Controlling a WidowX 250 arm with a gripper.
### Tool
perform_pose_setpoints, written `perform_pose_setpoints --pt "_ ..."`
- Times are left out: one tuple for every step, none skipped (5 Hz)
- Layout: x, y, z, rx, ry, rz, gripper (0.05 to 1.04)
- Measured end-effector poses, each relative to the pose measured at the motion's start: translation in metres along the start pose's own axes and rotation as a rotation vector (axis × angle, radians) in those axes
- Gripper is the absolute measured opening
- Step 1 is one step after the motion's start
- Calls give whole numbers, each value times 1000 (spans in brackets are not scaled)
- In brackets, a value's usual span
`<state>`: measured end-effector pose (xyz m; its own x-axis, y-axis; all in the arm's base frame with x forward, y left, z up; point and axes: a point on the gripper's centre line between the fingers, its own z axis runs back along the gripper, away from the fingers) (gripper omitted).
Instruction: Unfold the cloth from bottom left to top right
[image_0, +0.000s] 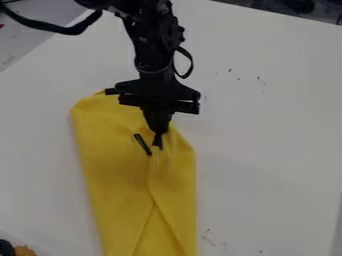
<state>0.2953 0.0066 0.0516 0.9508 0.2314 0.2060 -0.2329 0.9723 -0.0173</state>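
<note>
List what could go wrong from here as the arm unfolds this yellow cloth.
The gripper is down at bunched fabric on the yellow cloth, so it might catch more than one layer. Overlapping folds run below it, so a pull could drag the whole cloth across the white table instead of opening it.

No readable text, label, brand, number or sign stands on anything here.
</note>
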Motion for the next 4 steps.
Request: perform_pose_setpoints --pt "7 -11 -15 -37 29 -28 57" --pt "14 -27 -24 -74 59 -69 57" --pt "20 -40 -30 -92 76 -81 57" --pt "22 -54 -28 -85 71 -89 57"
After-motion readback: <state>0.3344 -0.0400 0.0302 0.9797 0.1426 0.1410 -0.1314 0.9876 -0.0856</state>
